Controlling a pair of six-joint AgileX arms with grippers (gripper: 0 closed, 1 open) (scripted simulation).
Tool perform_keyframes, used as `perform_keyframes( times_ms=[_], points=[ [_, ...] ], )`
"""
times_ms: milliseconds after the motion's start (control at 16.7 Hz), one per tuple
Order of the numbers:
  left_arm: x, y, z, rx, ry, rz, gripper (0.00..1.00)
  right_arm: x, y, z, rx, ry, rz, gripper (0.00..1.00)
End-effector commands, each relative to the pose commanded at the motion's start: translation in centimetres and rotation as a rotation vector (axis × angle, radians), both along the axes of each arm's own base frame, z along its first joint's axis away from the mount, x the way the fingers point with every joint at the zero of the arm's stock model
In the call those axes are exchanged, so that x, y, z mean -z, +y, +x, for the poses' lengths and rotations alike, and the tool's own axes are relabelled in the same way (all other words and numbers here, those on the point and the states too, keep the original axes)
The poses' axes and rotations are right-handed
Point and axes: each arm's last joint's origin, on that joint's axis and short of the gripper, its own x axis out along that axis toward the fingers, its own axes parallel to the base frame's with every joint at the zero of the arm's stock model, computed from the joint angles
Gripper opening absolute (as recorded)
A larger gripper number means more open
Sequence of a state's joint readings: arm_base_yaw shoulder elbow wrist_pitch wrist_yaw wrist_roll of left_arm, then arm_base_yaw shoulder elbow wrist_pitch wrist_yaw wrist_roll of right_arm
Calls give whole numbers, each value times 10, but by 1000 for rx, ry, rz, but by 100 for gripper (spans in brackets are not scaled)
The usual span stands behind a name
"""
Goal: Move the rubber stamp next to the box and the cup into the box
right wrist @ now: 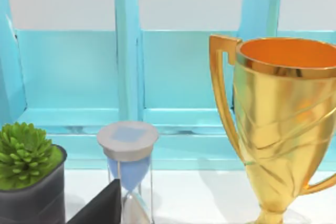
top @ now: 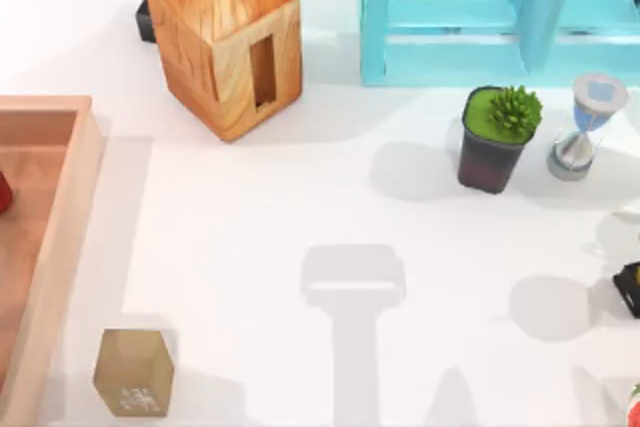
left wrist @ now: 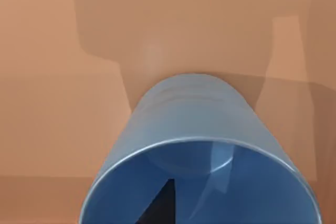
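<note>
The cup [left wrist: 199, 145] lies mouth toward the left wrist camera over the box [top: 62, 227] floor; a dark finger [left wrist: 160, 208] sits inside its rim; grip state unclear.

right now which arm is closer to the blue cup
Left. Its wrist view looks straight into the cup over the box floor; the right arm faces the turquoise shelf, far side.

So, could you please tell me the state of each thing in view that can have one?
rubber stamp: standing on the table beside the box's rim, outside it.
cup: close under the left wrist camera, over the box floor.
box: open-topped, at the table's left edge.
hourglass: upright.
trophy: upright.
potted plant: upright.
</note>
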State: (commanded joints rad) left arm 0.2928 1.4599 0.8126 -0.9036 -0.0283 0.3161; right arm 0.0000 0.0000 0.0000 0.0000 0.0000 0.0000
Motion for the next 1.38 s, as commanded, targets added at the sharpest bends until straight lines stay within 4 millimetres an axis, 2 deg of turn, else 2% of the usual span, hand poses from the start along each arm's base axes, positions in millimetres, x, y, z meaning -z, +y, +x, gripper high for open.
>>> perform_keyframes(
  times_ms=[660, 1080, 1380],
  points=[
    [-4, 0, 1, 3, -4, 2, 100, 0, 0, 0, 0, 0, 0, 100],
    [-59, 3, 11, -1, -39, 43, 100, 0, 0, 0, 0, 0, 0, 100],
    [-92, 0, 4, 4, -10, 16, 100, 0, 0, 0, 0, 0, 0, 100]
  ],
)
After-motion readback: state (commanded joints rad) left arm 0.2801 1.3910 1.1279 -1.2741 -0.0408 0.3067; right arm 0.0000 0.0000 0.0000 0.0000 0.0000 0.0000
